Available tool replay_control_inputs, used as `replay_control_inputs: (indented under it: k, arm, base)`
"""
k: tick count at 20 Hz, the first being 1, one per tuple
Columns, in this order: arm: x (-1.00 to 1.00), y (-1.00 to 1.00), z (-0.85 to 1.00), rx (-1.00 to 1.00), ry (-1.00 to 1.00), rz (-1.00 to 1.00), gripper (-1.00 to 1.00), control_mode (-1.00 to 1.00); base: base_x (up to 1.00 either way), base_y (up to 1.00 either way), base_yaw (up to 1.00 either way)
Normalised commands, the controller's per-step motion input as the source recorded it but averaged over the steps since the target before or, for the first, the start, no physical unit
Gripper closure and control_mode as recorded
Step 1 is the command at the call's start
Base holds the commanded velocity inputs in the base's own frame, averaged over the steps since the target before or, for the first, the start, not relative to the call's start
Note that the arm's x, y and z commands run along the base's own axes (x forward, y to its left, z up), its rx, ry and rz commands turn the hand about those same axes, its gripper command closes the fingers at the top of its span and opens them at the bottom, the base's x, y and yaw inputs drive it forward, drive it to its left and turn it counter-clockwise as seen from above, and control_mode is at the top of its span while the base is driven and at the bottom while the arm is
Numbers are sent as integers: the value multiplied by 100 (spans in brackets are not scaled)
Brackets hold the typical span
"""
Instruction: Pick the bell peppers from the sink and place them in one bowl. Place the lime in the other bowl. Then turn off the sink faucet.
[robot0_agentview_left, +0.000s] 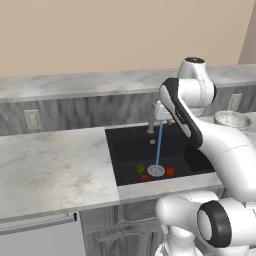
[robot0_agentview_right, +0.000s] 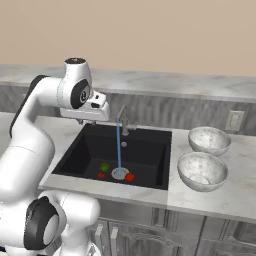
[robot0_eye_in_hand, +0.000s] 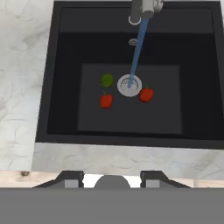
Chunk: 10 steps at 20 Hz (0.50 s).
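Hand view, looking straight down from above the front edge of the basin: the gripper (robot0_eye_in_hand: 112, 183) shows its two dark finger tips at the bottom of the picture, standing wide apart with nothing between them, poised over the pale marble counter (robot0_eye_in_hand: 22, 87) lip. Beyond lies the sink (robot0_eye_in_hand: 65, 52), a matte black rectangle. On its floor, nearest the gripper, one red bell pepper (robot0_eye_in_hand: 106, 101) rests left of the round silver drain (robot0_eye_in_hand: 129, 85), and the second bell pepper (robot0_eye_in_hand: 146, 94) rests just right of the drain. The lime (robot0_eye_in_hand: 106, 80) sits slightly farther back, left of the drain and just behind the first pepper; all three lie apart from one another. A blue stream of water (robot0_eye_in_hand: 136, 50) falls from the sink faucet (robot0_eye_in_hand: 142, 9) at the far rim onto the drain. Right base view: two speckled grey bowls stand on the counter right of the sink, the nearer bowl (robot0_agentview_right: 202, 171) just in front of the farther bowl (robot0_agentview_right: 209, 140), and a wall outlet (robot0_agentview_right: 233, 120) sits behind them.
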Motion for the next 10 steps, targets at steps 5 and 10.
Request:
replay_control_inputs:
  k: [5, 10]
  arm:
    - [-8, -7, -10, 0, 0, 0, -100, -100]
    - [-10, -24, -22, 0, 0, 0, -100, -100]
  base:
    - [0, 0, 0]
    - [0, 0, 0]
